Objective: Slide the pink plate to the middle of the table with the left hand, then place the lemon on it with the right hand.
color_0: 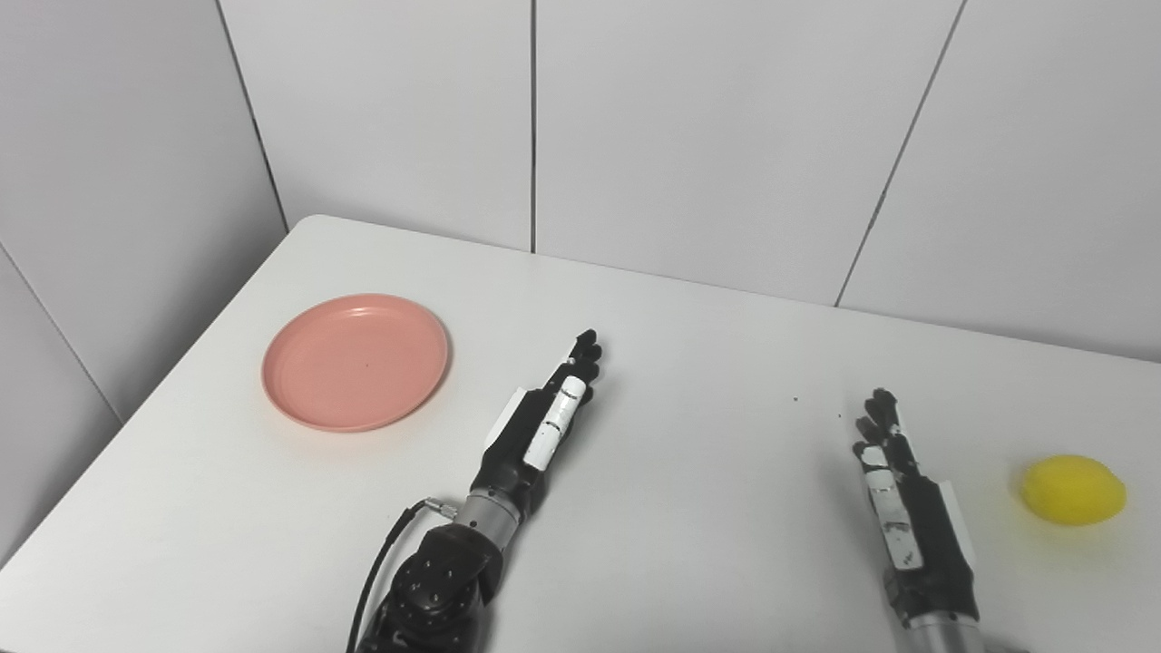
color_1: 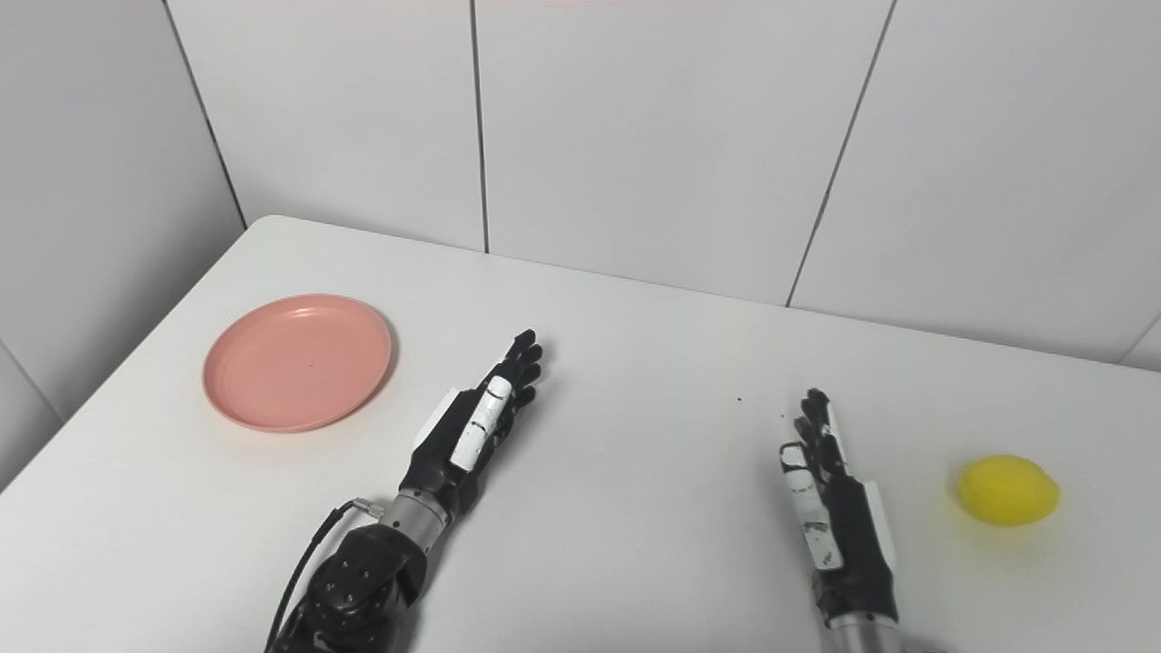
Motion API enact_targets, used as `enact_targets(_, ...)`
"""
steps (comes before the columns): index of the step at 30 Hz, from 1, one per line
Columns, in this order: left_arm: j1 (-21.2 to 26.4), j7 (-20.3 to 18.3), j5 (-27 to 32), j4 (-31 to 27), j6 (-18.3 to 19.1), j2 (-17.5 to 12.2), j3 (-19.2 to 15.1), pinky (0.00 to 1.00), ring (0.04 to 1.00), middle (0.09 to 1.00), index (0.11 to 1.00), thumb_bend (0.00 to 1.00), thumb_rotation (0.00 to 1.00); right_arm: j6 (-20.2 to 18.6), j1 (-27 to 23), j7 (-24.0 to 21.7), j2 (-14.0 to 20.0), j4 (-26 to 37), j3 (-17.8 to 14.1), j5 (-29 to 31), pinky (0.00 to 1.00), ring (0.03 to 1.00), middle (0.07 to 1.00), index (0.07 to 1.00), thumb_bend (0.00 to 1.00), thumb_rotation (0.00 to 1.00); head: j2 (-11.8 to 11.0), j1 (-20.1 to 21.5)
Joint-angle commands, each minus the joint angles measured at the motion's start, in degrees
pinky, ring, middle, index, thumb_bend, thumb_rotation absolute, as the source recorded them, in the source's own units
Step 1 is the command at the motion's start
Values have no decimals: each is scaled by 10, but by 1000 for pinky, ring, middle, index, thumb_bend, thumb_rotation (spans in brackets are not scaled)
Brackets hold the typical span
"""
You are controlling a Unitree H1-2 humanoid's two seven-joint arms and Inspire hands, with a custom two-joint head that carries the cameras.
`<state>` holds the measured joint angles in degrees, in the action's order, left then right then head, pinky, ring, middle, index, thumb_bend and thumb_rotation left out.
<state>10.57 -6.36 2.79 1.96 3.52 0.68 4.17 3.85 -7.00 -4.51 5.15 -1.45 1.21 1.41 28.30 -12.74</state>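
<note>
The pink plate [color_0: 356, 360] lies empty on the left side of the white table [color_0: 689, 363]. My left hand [color_0: 549, 413] rests to the plate's right, apart from it, fingers stretched straight out and holding nothing. A yellow lemon [color_0: 1073, 490] sits near the table's right edge. My right hand [color_0: 893, 481] lies to the left of the lemon with a gap between them, fingers extended and empty.
Grey panelled walls [color_0: 726, 136] stand behind the table and along its left side. A black cable [color_0: 385, 562] loops beside the left wrist. A few tiny dark specks [color_0: 795, 398] dot the tabletop between the hands.
</note>
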Motion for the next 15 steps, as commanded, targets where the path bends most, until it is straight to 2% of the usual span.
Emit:
enact_targets(1,24,1,10,-23,0,3,-7,1000,1000,1000,1000,617,1000,32,-6,-10,1,6,-2,13,999,1000,1000,1000,628,928,-6,-11)
enact_targets(6,28,1,15,-53,38,-13,-24,1000,1000,1000,1000,715,1000,45,-1,-8,11,5,-5,5,1000,1000,1000,1000,580,941,-16,-27)
enact_targets(11,35,-4,13,-77,62,-29,-30,1000,1000,1000,1000,734,1000,54,0,-12,11,0,-8,10,1000,1000,1000,1000,556,948,-19,-29)
enact_targets(13,37,-7,18,-88,68,-37,-35,1000,1000,1000,1000,742,1000,60,0,-12,10,-4,-9,10,1000,1000,1000,1000,556,946,-28,-28)
enact_targets(15,39,-11,26,-96,72,-44,-40,1000,1000,1000,1000,755,1000,60,1,-13,9,-3,-10,9,1000,1000,1000,1000,522,947,-30,-30)
